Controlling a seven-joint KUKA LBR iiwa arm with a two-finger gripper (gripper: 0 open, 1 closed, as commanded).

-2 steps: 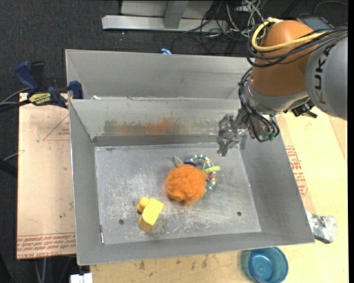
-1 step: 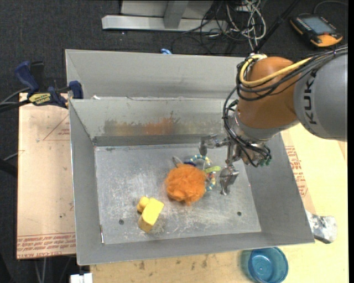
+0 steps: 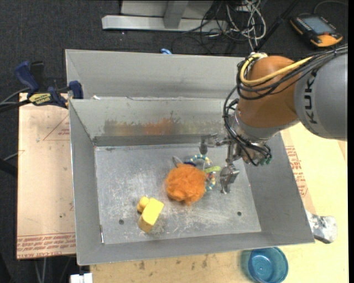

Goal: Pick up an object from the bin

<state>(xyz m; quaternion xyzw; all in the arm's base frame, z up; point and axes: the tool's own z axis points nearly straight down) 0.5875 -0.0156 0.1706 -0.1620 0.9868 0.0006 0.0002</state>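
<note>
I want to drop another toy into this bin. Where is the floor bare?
Bare: the floor's left half, between the left wall and the orange fuzzy ball, behind the yellow block; also the front right corner. Crowded: the middle, where the gripper hangs beside the ball and a small greenish thing.

Blue round dish (image 3: 265, 264) bottom edge; tangled cables (image 3: 251, 25) top.

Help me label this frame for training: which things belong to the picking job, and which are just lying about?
Belong to the job: grey bin; gripper; orange fluffy ball; yellow block; small green-and-blue thing beside the ball.
Just lying about: blue tub outside the bin; handset and cables beyond it.
</note>
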